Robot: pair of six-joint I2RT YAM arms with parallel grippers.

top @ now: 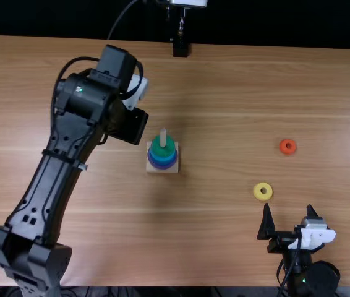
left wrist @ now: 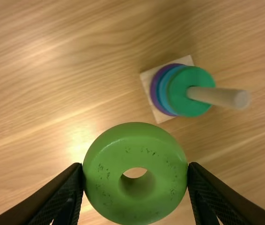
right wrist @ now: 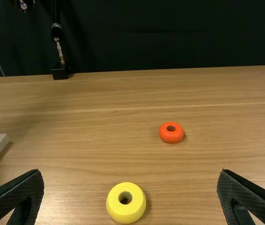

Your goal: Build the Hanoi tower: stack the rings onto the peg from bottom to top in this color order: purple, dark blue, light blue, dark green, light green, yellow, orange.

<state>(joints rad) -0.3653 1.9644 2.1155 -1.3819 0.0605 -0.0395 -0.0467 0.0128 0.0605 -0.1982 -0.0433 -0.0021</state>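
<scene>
The left gripper (top: 130,125) is just left of the peg (top: 162,137) in the top view. In the left wrist view, the left gripper (left wrist: 135,165) is shut on the light green ring (left wrist: 106,190), held off the peg (left wrist: 212,95). Around the peg, a dark green ring (left wrist: 201,77) lies over blue, with a purple ring (left wrist: 156,96) at the bottom. The right gripper (top: 288,208) stands open near the table's front edge; the yellow ring (top: 263,191) lies just beyond it. In the right wrist view, the right gripper (right wrist: 130,171) has the yellow ring (right wrist: 126,216) and orange ring (right wrist: 171,135) beyond it.
The square wooden base (top: 151,169) under the stack sits left of the table's middle. A black stand (top: 180,47) is at the table's far edge. Bare tabletop (top: 218,124) lies between the stack and the two loose rings.
</scene>
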